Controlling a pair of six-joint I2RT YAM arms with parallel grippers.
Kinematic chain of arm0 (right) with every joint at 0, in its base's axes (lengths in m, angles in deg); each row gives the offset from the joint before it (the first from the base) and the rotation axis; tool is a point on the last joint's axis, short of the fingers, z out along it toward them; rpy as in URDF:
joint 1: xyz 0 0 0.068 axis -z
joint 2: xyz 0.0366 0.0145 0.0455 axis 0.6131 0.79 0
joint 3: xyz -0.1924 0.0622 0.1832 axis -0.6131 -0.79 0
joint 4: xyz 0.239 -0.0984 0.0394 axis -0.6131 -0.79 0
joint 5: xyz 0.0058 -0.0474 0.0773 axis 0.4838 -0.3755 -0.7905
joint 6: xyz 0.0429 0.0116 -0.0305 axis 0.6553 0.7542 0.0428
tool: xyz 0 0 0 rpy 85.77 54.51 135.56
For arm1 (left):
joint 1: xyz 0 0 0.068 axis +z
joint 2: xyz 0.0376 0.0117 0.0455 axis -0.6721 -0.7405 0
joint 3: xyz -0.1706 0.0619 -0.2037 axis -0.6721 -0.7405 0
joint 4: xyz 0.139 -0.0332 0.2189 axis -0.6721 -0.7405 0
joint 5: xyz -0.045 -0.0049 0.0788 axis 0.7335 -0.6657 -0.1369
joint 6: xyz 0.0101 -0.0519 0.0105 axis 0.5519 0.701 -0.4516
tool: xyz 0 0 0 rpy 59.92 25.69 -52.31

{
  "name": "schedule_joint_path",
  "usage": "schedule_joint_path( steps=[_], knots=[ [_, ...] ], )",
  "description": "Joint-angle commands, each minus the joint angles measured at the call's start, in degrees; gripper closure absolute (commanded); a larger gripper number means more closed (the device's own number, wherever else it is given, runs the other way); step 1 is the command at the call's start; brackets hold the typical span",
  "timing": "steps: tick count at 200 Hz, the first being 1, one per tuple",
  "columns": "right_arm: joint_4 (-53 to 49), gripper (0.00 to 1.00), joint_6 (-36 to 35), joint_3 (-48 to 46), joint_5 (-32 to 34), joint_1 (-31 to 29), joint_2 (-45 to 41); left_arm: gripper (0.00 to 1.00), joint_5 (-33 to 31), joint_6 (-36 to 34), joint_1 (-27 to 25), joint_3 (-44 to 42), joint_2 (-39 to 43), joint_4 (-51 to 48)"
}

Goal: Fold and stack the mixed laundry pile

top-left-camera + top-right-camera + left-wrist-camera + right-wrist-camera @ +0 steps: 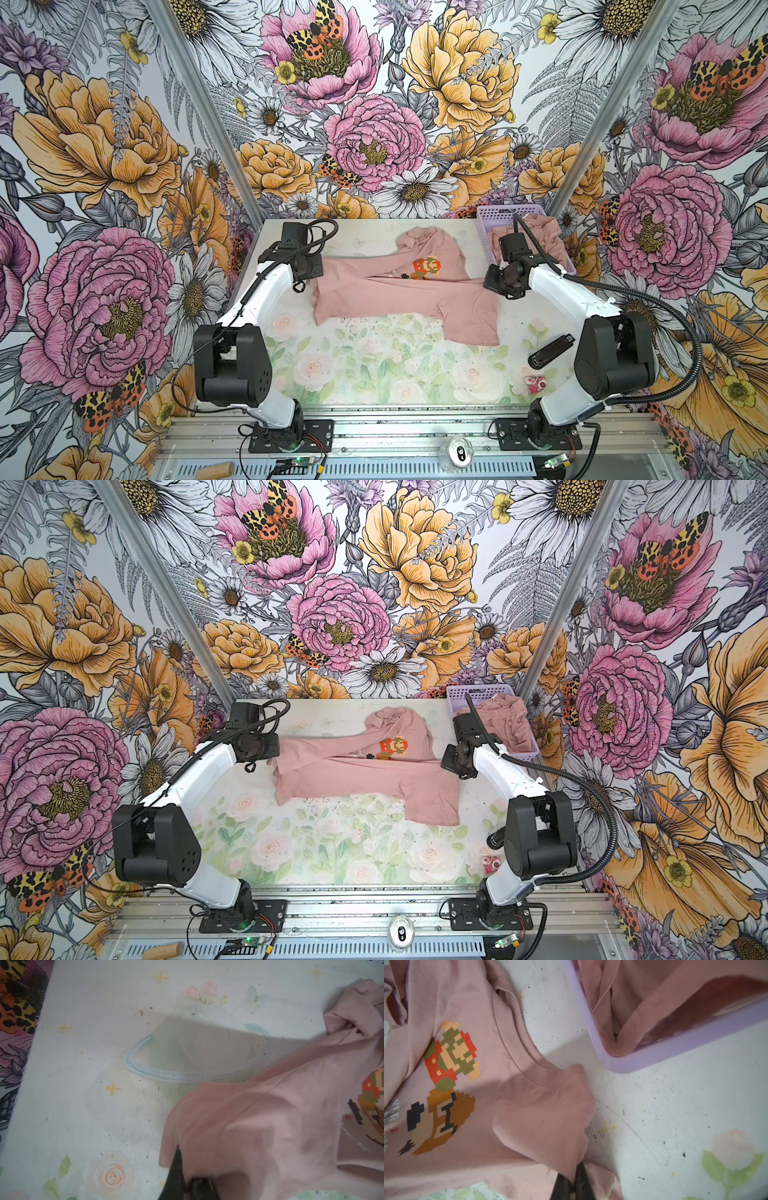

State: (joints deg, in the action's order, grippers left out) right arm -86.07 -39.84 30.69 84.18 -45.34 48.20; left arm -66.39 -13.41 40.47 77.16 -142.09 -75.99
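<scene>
A dusty-pink T-shirt with a pixel-art game figure lies spread across the back half of the table, partly folded over itself. My left gripper is shut on the shirt's left edge. My right gripper is shut on a bunched fold near the collar at the shirt's right side. More pink garments sit crumpled in the lavender basket behind the right arm.
A black oblong device and a small red-and-white object lie at the table's front right. A drink can and a wooden cylinder rest on the metal rail in front. Flowered walls close in three sides.
</scene>
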Motion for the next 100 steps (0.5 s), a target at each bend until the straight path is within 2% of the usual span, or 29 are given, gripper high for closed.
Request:
schedule_joint_path(
  steps=[1, 10, 13, 20, 30, 41, 53, 68, 84, 100],
  knots=[
    [0.64, 1.0, -1.32, 4.31, 0.12, 0.24, 1.76, 0.95, 0.71, -1.34, 1.29, 3.39, -3.76, 4.35],
    [0.64, 1.0, -1.68, 5.14, 0.28, 0.24, 2.48, 0.9, 0.58, -1.14, 1.71, 4.76, -5.76, 4.79],
    [0.64, 1.0, -1.72, 5.39, 0.31, 0.24, 2.71, 0.85, 0.4, -1.08, 1.75, 5.2, -6.39, 4.87],
    [0.64, 1.0, -1.88, 6.05, 0.45, 0.23, 3.11, 0.7, -0.2, -0.82, 2.03, 6.17, -7.86, 4.88],
    [0.59, 1.0, -2.12, 6.59, 0.32, 0.22, 3.79, 0.41, -0.74, -0.58, 2.27, 7.28, -9.24, 4.73],
    [0.64, 1.0, -2.07, 6.9, -0.02, 0.24, 4.19, 0.28, -1.8, 0.11, 2.3, 7.28, -9.36, 4.25],
    [0.64, 1.0, -2.04, 6.97, -0.22, 0.21, 4.45, 0.2, -3.43, 1.17, 2.2, 5.82, -7.9, 3.71],
    [0.63, 1.0, -2.07, 6.73, -0.16, 0.23, 4.54, 0.16, -4.94, 2.81, 2.06, 2.12, -4.73, 2.91],
    [0.72, 1.0, -2.13, 6.39, -0.37, 0.23, 4.77, 0.16, -3.18, 5.12, 1.82, -3.7, -0.62, 2.61],
    [0.73, 1.0, -2.41, 6.27, -0.89, 0.25, 4.89, 0.21, 1.29, 7.69, 1.36, -10.18, 2.83, 2.61]
  ],
)
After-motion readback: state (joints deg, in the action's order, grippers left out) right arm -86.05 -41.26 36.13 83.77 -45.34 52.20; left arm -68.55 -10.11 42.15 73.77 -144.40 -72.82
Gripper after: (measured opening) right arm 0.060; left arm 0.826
